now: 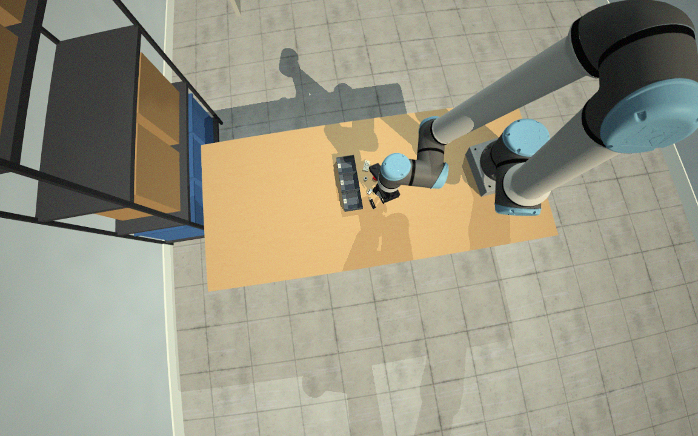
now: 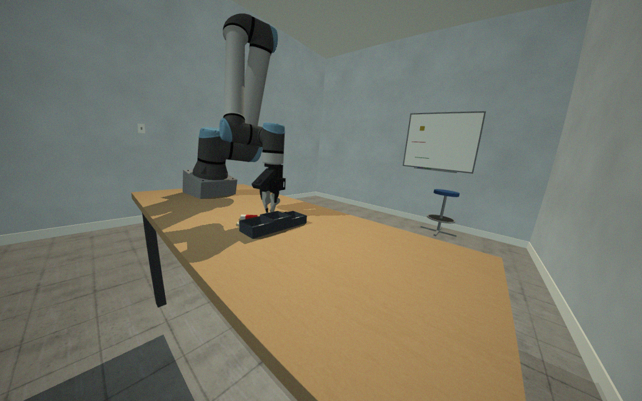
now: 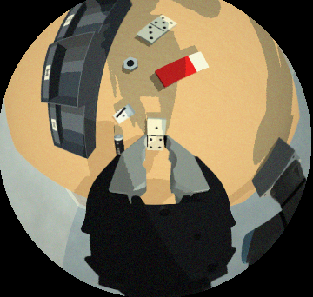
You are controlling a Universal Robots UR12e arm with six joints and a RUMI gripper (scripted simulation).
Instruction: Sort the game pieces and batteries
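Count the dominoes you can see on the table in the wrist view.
2: one domino gripped at the fingers' tips, another domino farther off, beyond the red-and-white block. More may be hidden beneath the gripper.

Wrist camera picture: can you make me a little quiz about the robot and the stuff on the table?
1. True or false: the gripper is shut on a domino.
2. Which of these lies between the other domino and the held one? A) a red and white block B) a spoon C) a cup
3. Fill in: the small grey nut lies between the red and white block and the dark ____.

Key: 1 true; 2 A; 3 bins.
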